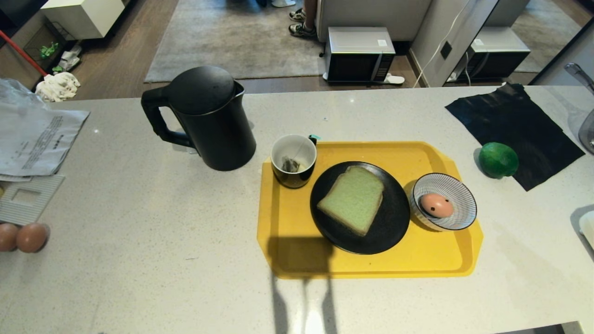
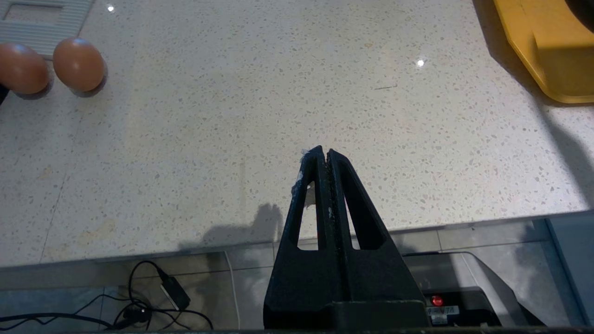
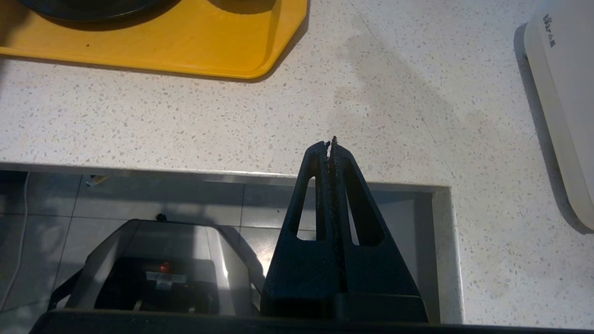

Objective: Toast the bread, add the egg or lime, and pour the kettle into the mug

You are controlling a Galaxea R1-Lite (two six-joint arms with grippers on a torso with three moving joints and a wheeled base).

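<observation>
Beside the one yellow tray [image 1: 283, 222]: one kettle [image 1: 209, 120], one lime [image 1: 498, 160], two brown eggs [image 1: 23, 237]. On it: one mug [image 1: 293, 161], one bread slice [image 1: 353, 198], one spotted egg [image 1: 435, 205].

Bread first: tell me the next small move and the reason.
Probably open the right gripper and reach toward the bread. The slice lies untoasted on the black plate, and both grippers, left included, are shut, empty and parked at the counter's near edge.

The head view looks steeply down on the whole tabletop [image 1: 139, 260]. Each wrist view sits close behind its pincer, facing the tabletop's near edge; all share the tray [image 1: 287, 260] [image 2: 547, 60] [image 3: 185, 51]
</observation>
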